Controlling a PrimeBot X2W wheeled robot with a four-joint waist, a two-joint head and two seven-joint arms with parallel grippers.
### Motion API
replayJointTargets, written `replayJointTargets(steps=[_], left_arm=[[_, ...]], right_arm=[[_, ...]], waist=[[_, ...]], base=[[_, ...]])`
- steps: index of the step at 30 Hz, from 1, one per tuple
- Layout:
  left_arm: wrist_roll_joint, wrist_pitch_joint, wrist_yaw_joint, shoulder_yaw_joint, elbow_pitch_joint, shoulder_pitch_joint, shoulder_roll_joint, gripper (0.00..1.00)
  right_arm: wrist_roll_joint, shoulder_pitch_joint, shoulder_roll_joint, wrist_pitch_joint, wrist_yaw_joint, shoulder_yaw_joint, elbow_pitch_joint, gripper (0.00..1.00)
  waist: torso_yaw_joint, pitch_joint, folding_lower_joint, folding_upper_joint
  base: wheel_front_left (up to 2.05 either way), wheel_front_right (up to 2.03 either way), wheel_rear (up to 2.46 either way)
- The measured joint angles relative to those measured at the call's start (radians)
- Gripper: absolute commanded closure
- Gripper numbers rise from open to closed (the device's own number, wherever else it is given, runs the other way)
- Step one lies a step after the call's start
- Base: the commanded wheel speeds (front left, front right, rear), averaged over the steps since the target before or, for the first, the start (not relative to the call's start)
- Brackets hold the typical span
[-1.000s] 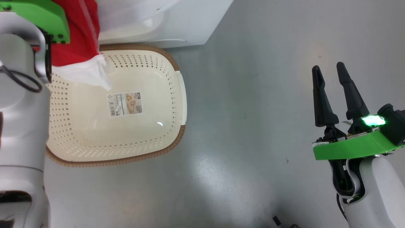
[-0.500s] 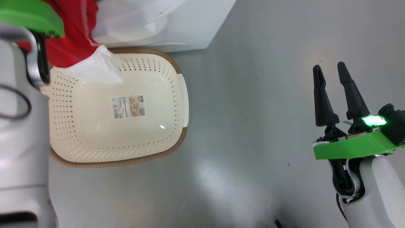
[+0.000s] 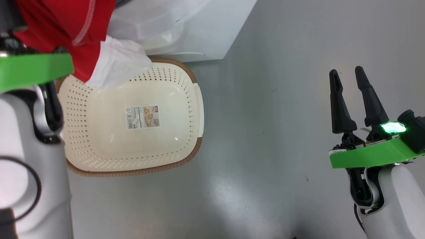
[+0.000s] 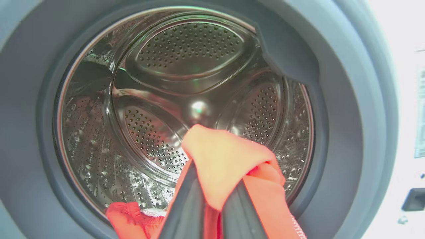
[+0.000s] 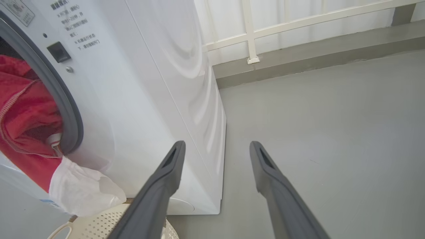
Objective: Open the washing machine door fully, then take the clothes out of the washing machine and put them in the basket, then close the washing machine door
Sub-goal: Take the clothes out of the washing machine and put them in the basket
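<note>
Your left tool (image 4: pixel 214 186) is clamped tight on the bright red fabric garment with white panels (image 4: pixel 225 159). A fold of the cloth bunches over both dark fingers, right in front of the steel perforated drum (image 4: pixel 186 46) and the grey rubber ring (image 4: pixel 345 116). More red cloth lies at the drum's lower lip.

From your head camera, the garment (image 3: pixel 66 20) hangs at the upper left, in front of the big white boxy washing machine (image 3: pixel 206 30). Its white end droops over the far rim of the small cream-white perforated plastic basket with a brown woven-look rim (image 3: pixel 196 99). You cannot tell whether cloth and rim touch. The basket sits on the grey floor (image 3: pixel 282 149) just before the machine, with a sticker (image 3: pixel 142 117) on its bottom.

Your right tool (image 3: pixel 346 71) has its fingers spread wide with nothing between them. It is over the floor, well apart from the basket.

From the right wrist, the garment (image 5: pixel 26 109) spills out over the ring.
</note>
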Motion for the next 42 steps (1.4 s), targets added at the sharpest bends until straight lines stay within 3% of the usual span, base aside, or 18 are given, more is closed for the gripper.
replayJointTargets(steps=[10,21,32,42], left_arm=[[-0.007,0.000,-0.014,-0.007,-0.270,0.201,-0.022,1.00],[-0.087,0.000,0.092,-0.074,-0.405,0.381,-0.023,1.00],[-0.121,0.000,0.101,-0.127,-0.233,0.454,-0.021,1.00],[-0.103,0.000,0.079,-0.136,0.000,0.425,-0.019,1.00]], right_arm=[[0.000,0.020,-0.007,0.000,0.000,0.006,0.000,0.00],[0.000,0.033,-0.009,0.000,0.000,0.009,-0.001,0.00],[0.000,0.030,-0.008,0.000,0.000,0.011,-0.001,0.00],[0.000,0.006,-0.006,0.000,0.000,0.009,-0.005,0.00]], waist=[[0.015,-0.025,0.0000,0.0000],[0.022,-0.015,0.0000,0.0000],[0.014,0.018,0.0000,0.0000],[0.002,0.052,-0.0001,0.0000]], base=[[0.00,0.00,0.00],[0.00,0.00,0.00],[0.00,0.00,0.00],[0.00,0.00,0.00]])
